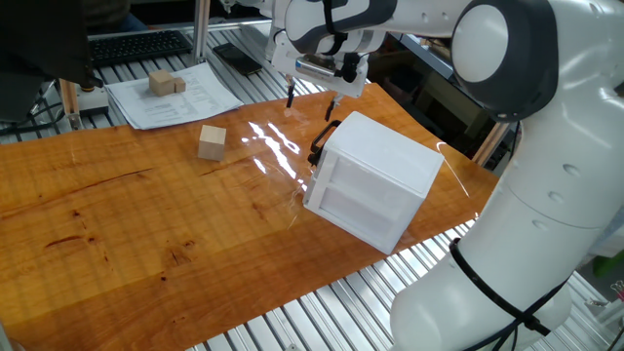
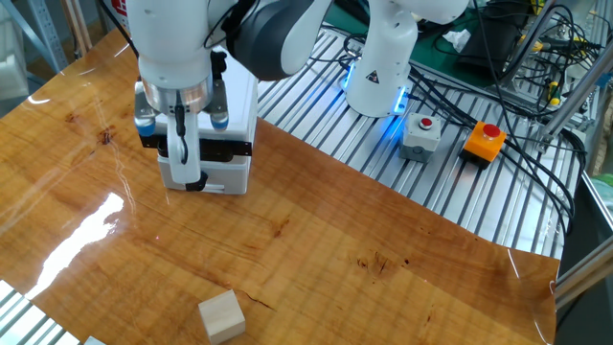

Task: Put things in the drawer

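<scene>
The gripper [image 1: 312, 97] hung just above the drawer's black handle [image 1: 323, 140] at upper centre, jaws apart and empty. The white cabinet [image 1: 375, 181] sat shut on the bench [image 1: 117, 224]. One cube [image 1: 212, 142] lay left of it, two more [image 1: 166, 84] on papers [image 1: 174, 97] at upper left.

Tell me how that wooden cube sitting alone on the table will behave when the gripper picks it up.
The wooden cube looks solid with flat faces, so it should stay stiff and probably won't roll or tip. It seems small and likely light, an easy squeeze for the open gripper. Its smooth faces and the glossy table suggest it could slide if nudged before the fingers close.
</scene>
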Controlling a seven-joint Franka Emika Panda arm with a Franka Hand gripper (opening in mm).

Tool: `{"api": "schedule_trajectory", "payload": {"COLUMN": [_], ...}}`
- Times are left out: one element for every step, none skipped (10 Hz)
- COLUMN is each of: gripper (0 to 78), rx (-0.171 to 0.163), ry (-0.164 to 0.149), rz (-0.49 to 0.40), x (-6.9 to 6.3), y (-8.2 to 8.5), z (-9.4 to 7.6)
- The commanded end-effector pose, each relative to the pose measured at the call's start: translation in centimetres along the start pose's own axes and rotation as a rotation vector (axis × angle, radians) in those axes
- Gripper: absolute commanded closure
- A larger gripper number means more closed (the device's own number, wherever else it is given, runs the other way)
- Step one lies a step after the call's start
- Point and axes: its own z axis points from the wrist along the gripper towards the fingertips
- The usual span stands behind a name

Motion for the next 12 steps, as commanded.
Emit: {"api": "schedule_trajectory", "payload": {"gripper": [0.1, 0.1, 0.1, 0.1, 0.1, 0.1, 0.1, 0.1, 0.1, 0.1, 0.1, 0.1], "rx": [-0.005, -0.005, -0.005, -0.003, -0.004, -0.002, -0.001, 0.002, 0.003, 0.008, 0.010, 0.014], "ry": [0.004, 0.004, 0.003, 0.001, 0.002, 0.002, 0.004, 0.005, 0.005, 0.001, 0.000, -0.001], "rz": [0.044, 0.044, 0.053, 0.061, 0.065, 0.068, 0.072, 0.080, 0.082, 0.085, 0.086, 0.087], "x": [0.0, 0.0, 0.0, 0.0, 0.0, 0.0, 0.0, 0.1, 0.1, 0.2, 0.2, 0.1], "y": [0.3, 0.3, 0.4, 0.4, 0.4, 0.5, 0.5, 0.5, 0.4, 0.3, 0.2, 0.0], "z": [0.7, 0.7, 1.1, 1.3, 1.4, 1.6, 1.6, 1.9, 2.0, 2.2, 2.3, 2.4]}}
